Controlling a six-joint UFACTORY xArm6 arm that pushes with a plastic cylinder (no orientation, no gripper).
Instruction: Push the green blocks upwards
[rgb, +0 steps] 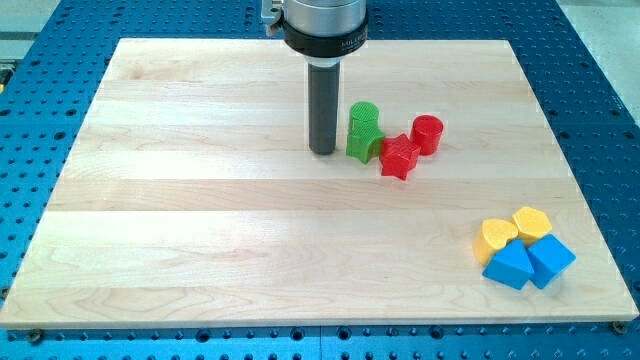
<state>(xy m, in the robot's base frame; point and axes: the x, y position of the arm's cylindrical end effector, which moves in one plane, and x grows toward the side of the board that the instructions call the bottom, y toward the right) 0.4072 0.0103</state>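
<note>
- Eight small plastic blocks sit on the pale wooden bench (200, 230): two green, two red, two yellow, two blue... counted as pairs, the green ones pressed so close they read as one.
- Green cylinder (364, 117) stands touching a second green block (361, 146), shape unclear, at its 6 o'clock, both above bench centre.
- My tip (322, 151), the dark rod's end, rests at 9 o'clock of the green pair, just beside it; there is no hand, so nothing is held.
- Red star-like block (399, 156) touches the green pair at 4 o'clock; red cylinder (427, 133) adjoins it.
- Well apart, at 4 o'clock, cluster yellow block (495, 237), yellow hexagonal block (531, 222), blue block (510, 267), blue cube (550, 257).
</note>
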